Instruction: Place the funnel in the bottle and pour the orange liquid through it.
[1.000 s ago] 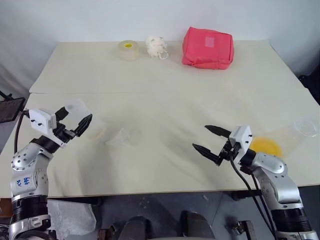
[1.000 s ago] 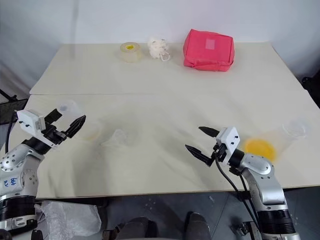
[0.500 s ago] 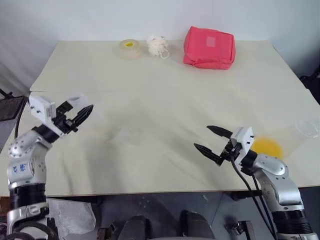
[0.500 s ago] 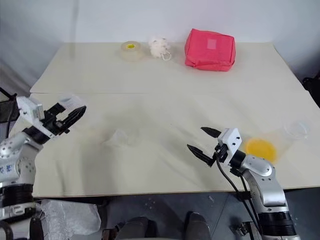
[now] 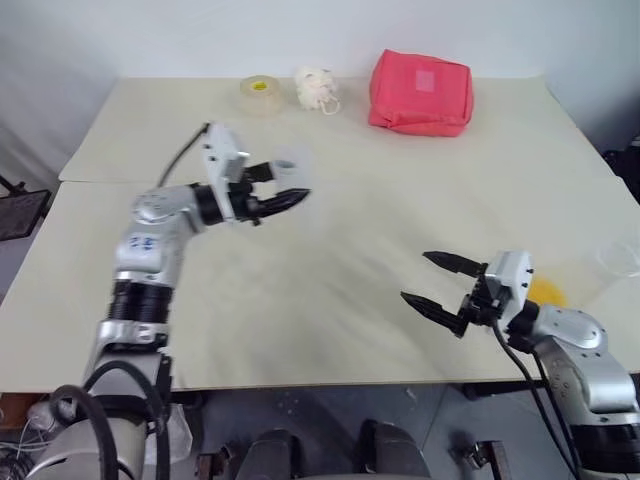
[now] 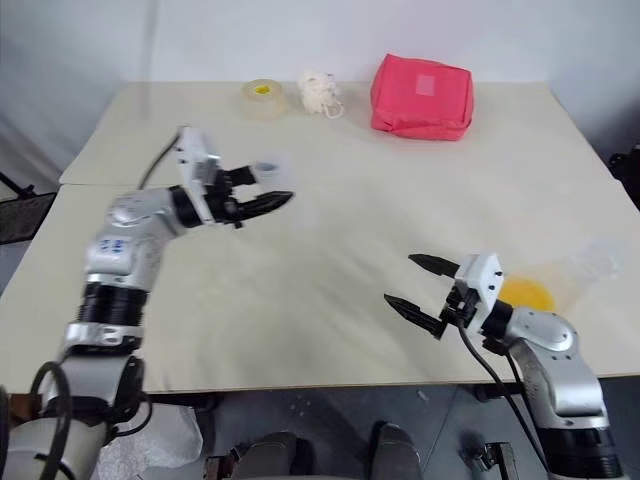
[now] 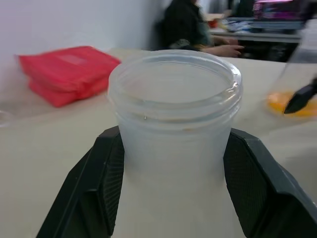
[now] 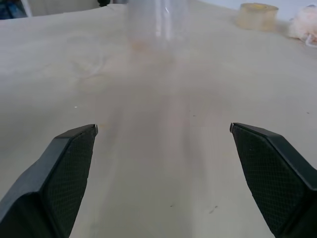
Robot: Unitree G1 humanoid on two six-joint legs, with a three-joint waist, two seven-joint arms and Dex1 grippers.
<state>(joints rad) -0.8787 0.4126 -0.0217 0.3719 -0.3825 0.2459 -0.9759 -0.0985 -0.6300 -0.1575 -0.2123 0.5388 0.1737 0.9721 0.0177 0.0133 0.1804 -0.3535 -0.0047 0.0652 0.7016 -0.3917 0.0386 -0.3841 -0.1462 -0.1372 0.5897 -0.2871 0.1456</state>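
The left gripper [image 5: 283,190] has its jaws clamped on the bottle [image 7: 174,144]; the right gripper [image 5: 440,284] gapes wide, so honestly the slick bottle might slip and tip.

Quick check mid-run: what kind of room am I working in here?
Probably a lab or shared workroom: a plain cream table against a bare wall, odd props such as a tape roll and red pouch, and a person at other desks behind.

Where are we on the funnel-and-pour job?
Done: bottle grasped. In hand: left gripper shut on its neck. Left: the neck is open with no funnel in it; orange liquid unpoured, beside the open right gripper.
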